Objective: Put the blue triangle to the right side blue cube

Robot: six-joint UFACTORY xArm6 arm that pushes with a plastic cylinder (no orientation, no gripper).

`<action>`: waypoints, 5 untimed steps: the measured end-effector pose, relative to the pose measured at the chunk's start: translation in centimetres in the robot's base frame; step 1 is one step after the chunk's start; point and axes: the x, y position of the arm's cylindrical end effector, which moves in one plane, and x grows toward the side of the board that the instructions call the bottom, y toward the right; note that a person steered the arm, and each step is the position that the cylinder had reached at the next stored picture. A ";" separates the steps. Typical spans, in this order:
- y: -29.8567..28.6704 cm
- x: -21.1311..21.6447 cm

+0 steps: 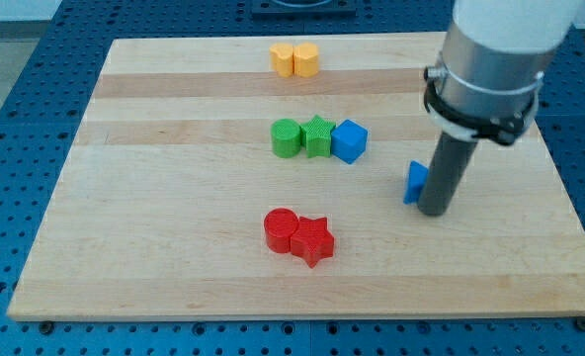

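The blue cube [350, 140] sits near the board's middle, touching the right side of a green star [318, 135]. The blue triangle [415, 182] lies to the cube's lower right, partly hidden behind my rod. My tip [432, 211] rests on the board right against the triangle's right side, at its lower edge. The triangle is apart from the cube by a clear gap.
A green cylinder [287, 137] touches the green star's left. Two yellow blocks [294, 59] sit together at the view's top. A red cylinder [281, 229] and red star [313, 239] touch below the middle. The wooden board [154, 218] lies on a blue pegboard.
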 end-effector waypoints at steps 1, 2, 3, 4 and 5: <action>-0.9 -3.6; -1.0 -4.8; -0.3 -4.5; -0.1 -5.8; -1.1 -7.1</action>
